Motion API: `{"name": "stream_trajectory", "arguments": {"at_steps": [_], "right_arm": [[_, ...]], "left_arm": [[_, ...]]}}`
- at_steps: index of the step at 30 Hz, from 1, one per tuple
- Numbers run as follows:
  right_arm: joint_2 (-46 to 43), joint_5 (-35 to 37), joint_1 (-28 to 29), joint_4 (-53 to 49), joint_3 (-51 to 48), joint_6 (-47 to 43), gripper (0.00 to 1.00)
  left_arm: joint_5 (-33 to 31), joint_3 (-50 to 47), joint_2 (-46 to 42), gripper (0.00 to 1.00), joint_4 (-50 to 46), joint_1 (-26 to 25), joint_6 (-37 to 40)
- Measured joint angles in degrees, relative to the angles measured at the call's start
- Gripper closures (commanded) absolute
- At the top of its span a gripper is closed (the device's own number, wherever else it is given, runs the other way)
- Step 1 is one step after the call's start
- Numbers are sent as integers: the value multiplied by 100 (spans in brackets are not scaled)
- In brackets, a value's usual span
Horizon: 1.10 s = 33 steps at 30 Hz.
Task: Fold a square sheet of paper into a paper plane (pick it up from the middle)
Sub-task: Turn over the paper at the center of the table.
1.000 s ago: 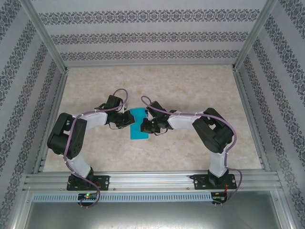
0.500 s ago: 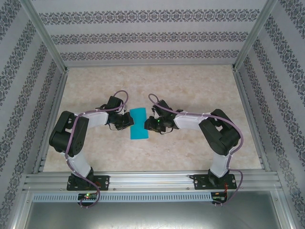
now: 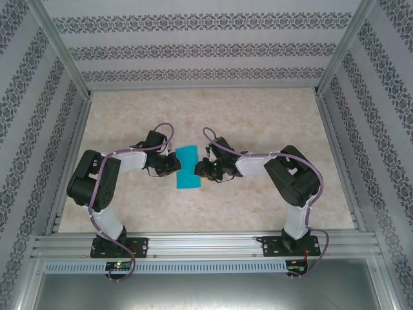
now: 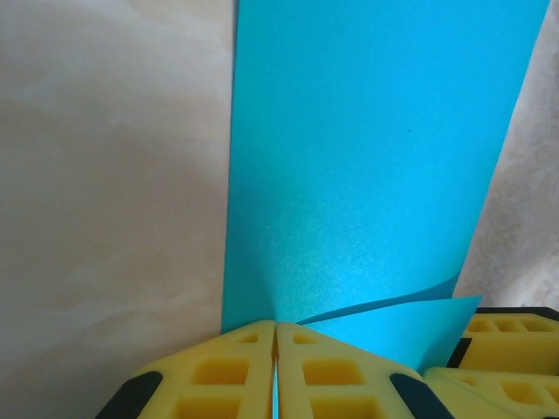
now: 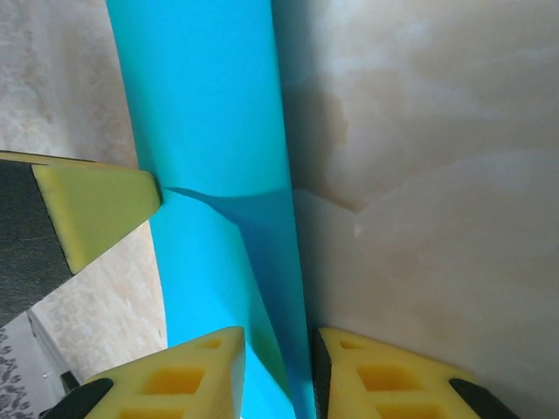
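Note:
The square sheet of paper point(image 3: 188, 166) is teal and lies folded into a narrow rectangle on the table between the two arms; a paper plane is out of view. My left gripper point(image 3: 173, 163) is shut on the sheet's left edge, and its yellow fingers point(image 4: 236, 367) pinch the paper point(image 4: 367, 157) with a thin teal line between them. My right gripper point(image 3: 204, 169) stands open at the sheet's right side. Its fingers point(image 5: 192, 371) are apart, and a raised flap of the paper point(image 5: 210, 131) runs loosely through the gap.
The marbled table top point(image 3: 258, 116) spreads out behind and to both sides of the sheet. Patterned walls and metal posts point(image 3: 64, 58) enclose it. The other gripper's yellow fingers show in each wrist view point(image 4: 507, 336) point(image 5: 96, 209).
The right gripper has opened and let go of the paper's right side. Its arm has shifted slightly to the right. The left gripper still holds its edge.

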Motion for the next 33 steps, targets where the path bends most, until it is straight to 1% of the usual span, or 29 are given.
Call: {"name": "stream_trajectory", "arguments": {"at_steps": [9,13,14,15,17,19,20,22,25,28,31,33], "right_arm": [[149,-341,7,1154,-299,319,73],[188,-411,9,1408,-343,396,79],[188,-428,9,1440,-352,400,82],[188,-431,9,1475,-363,400,87],[181,-435,4,1491,-380,387,92],[133,-426,4,1467,-417,374,94],[79,-424,0,1405,-431,345,97],[-116,-417,-35,1200,-446,245,99],[-673,-308,-116,664,-450,-15,99],[-1447,61,-245,-330,-323,-490,99],[-2083,807,-328,-1683,164,-1069,99],[-2406,1574,-330,-2706,660,-1462,98]], "left_arm": [[0,0,-2,88,-2,0,-2],[-2,0,-52,88,-26,0,-7],[-2,0,-96,87,-44,0,-7],[-2,0,-162,87,-61,0,-9],[-7,0,-345,86,-74,0,-11],[-28,0,-592,85,-81,0,-28],[-46,0,-750,84,-87,0,-33],[-83,9,-1027,84,-111,0,-50],[-160,109,-1364,83,-227,0,-74],[-197,297,-1519,82,-378,0,-76],[-199,402,-1567,81,-470,0,-74],[-201,407,-1576,80,-533,0,-74]]}}
